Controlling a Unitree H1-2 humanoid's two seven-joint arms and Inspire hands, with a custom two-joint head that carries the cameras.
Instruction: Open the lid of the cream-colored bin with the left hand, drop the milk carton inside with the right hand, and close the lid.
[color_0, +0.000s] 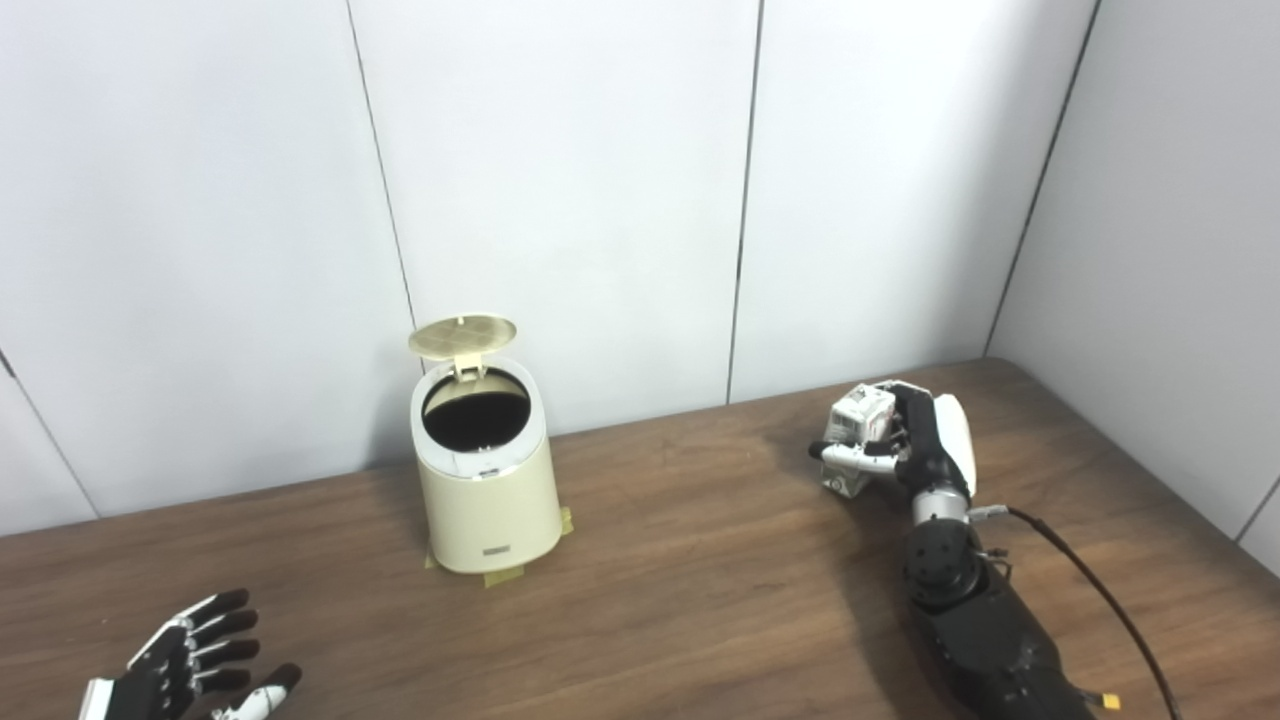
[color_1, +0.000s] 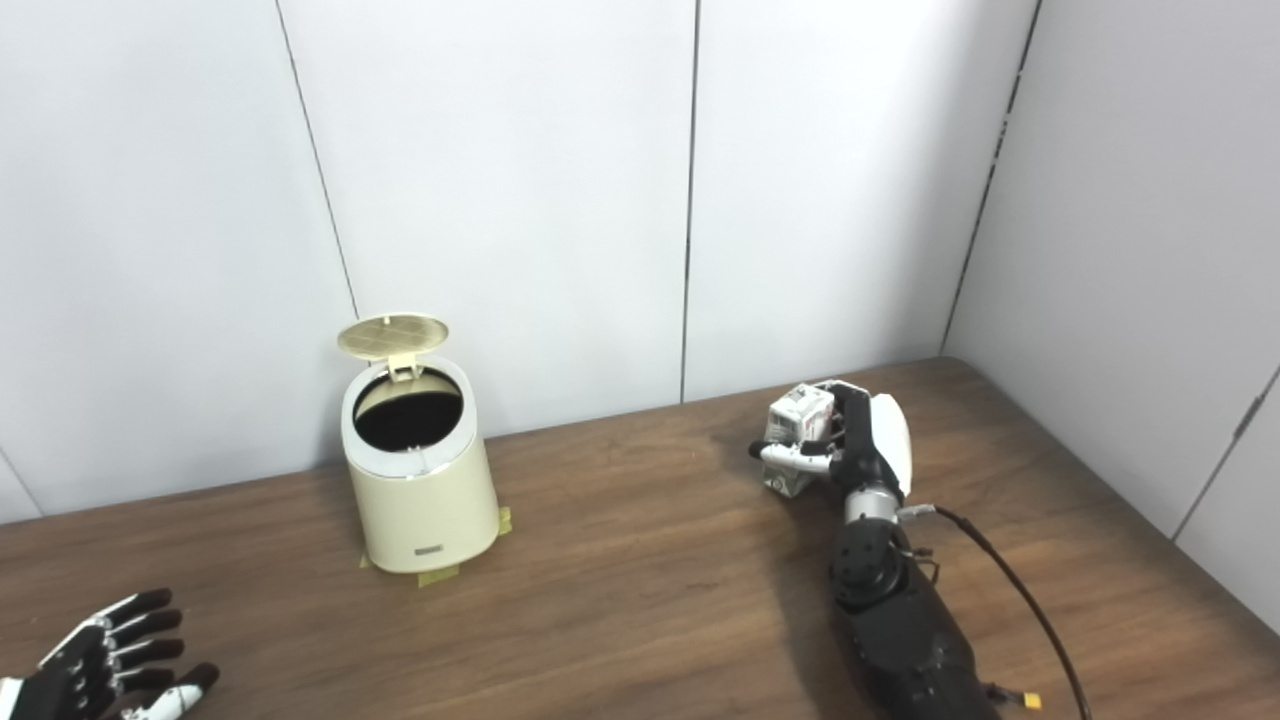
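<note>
Here, my right hand (color_0: 915, 440) gripped the small white milk carton (color_0: 858, 420); my left hand (color_0: 190, 655) lay spread, empty. The cream-coloured plastic bin (color_0: 485, 480) gaped; a loose hold risked dropping it short.

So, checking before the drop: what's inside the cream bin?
The cream-colored cylindrical bin stands with its lid up; the opening shows only dark interior. Its bottom is hidden in shadow, so contents cannot be told.

On the table (color_0: 700, 560), the bin (color_0: 487, 480) stands left of the milk carton (color_0: 858, 425)
</note>
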